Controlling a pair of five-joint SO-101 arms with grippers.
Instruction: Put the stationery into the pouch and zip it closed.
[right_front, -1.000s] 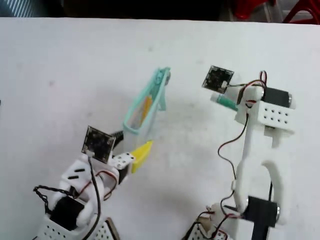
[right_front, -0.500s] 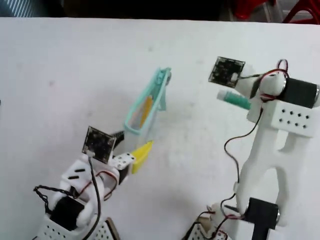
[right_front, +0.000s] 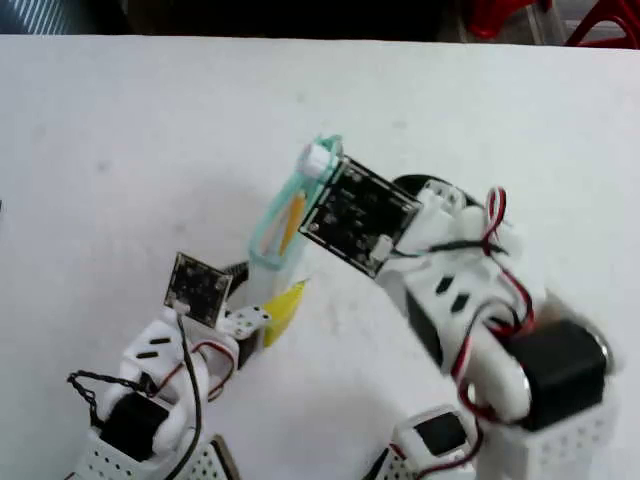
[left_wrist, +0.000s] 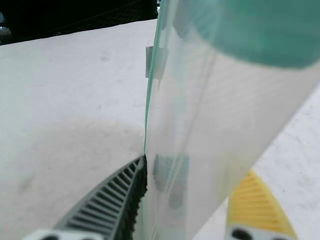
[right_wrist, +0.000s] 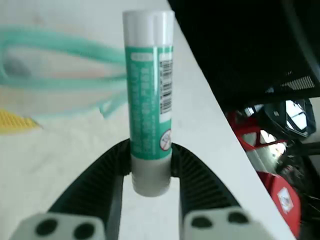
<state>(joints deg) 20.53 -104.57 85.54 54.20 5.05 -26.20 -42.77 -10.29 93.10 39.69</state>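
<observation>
From high up we look down over the white counter (right_front: 120, 120) and both arms. Our left wrist camera sits hard against the clear, mint-edged plastic pouch (left_wrist: 210, 125). Our right one looks along the green-and-white glue stick (right_wrist: 148, 90) in its tool (right_wrist: 150, 159) toward that same pouch.

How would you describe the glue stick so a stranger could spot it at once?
On the white table, find the clear, mint-trimmed pouch standing on edge. By its far end, the right gripper holds the glue stick: a white-capped, green-labelled tube, the only cylinder there.
</observation>
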